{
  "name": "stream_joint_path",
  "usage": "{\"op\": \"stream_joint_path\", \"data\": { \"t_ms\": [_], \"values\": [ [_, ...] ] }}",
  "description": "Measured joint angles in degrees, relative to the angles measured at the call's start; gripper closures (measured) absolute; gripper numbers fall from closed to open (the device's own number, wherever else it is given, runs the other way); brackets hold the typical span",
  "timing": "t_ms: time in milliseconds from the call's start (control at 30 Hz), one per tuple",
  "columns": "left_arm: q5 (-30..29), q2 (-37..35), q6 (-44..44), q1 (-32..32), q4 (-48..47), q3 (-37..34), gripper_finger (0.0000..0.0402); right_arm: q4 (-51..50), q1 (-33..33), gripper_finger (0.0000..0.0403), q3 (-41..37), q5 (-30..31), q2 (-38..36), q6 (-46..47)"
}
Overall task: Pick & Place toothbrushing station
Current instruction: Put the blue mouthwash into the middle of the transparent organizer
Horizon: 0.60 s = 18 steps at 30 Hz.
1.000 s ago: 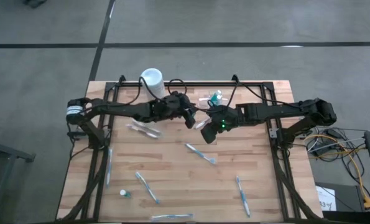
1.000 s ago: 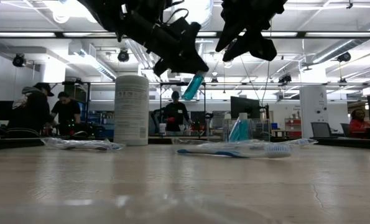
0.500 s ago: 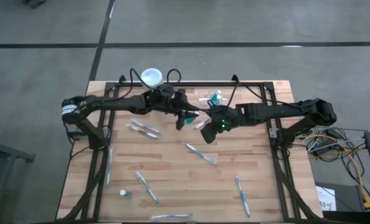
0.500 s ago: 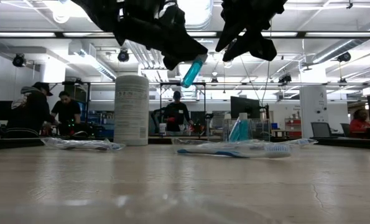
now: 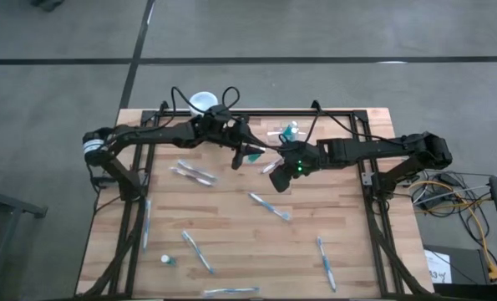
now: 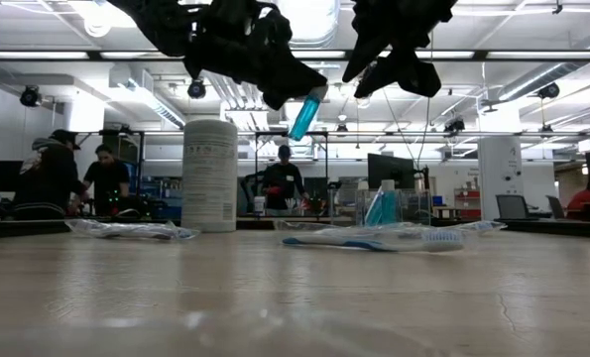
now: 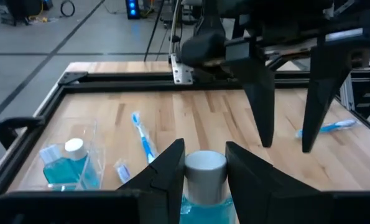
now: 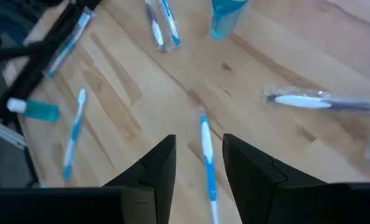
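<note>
At the table's far edge, between the two arms, sits the toothbrushing station: clear holder, upright, two teal bottles already inside. The left tool is up in the air, closed on a blue bottle, clamped at the neck just under the white cap, with the body hanging tilted, not plumb. The key relation: the station lies past the left tool toward the far edge and a little to the right arm's side, near but not under it. My read is the bottle needs carrying that way and straightening so its long axis goes vertical before it drops into the holder. The right tool hovers just beside the left, jaws apart and empty, with bare wood and a toothbrush showing between the fingers. Both tools are about equally near the station, but the left carries the load. The high view gives the layout but barely shows the holder's walls. The left wrist view shows them plainly, plus the two bottles inside and free room beside them. The low view alone shows the bottle's tilt and its height off the table, with the white cylinder standing well clear on the left arm's side. Main risk: clipping the right tool on the way over.
</note>
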Motion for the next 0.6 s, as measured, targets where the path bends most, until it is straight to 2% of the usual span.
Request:
{"op": "stream_joint_path", "data": {
  "t_ms": [67,167,300,400,600],
  "values": [
    [0.03,0.01,0.03,0.06,0.93,0.0,0.0294,0.45,0.06,0.0275,0.0,-0.04,0.0,0.79],
    [0.66,0.01,0.0,0.44,0.94,0.49,0.0294,2.27,0.48,0.0275,0.0,-0.4,-0.03,-3.41],
    [4.81,0.01,-1.2,1.23,0.89,1.28,0.0294,10.23,1.33,0.0275,-0.03,-0.44,-1.08,-8.97],
    [5.04,0.04,-1.61,1.84,0.9,1.92,0.0294,15.74,2.03,0.0275,-0.75,-0.4,-3.07,-11.91],
    [5.36,3.09,-1.79,3.09,0.57,4.07,0.0294,19.76,3.8,0.0275,-6.14,2.55,-9.62,-12.49]
  ]
}}
